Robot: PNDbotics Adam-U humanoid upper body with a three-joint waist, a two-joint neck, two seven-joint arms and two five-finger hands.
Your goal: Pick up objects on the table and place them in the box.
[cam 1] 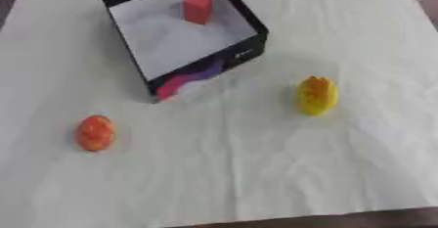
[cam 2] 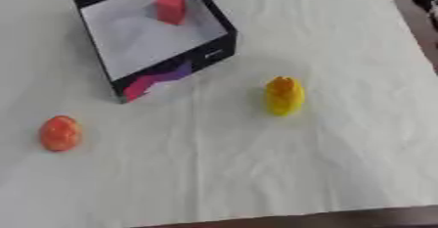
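A black-walled box (cam 1: 248,51) with a white floor sits at about eleven o'clock on the pale cloth (cam 1: 256,173), turned askew so one corner points toward six o'clock. Its top is open; a red block (cam 1: 198,6) stands inside near the far wall, leaving most of the floor bare. An orange egg-shaped object (cam 1: 95,132) lies at eight o'clock, well apart from the box. A yellow object (cam 1: 317,95) stands at three o'clock, near the box's right corner but not touching. Between these two the cloth is bare through the centre and all along the six o'clock edge.
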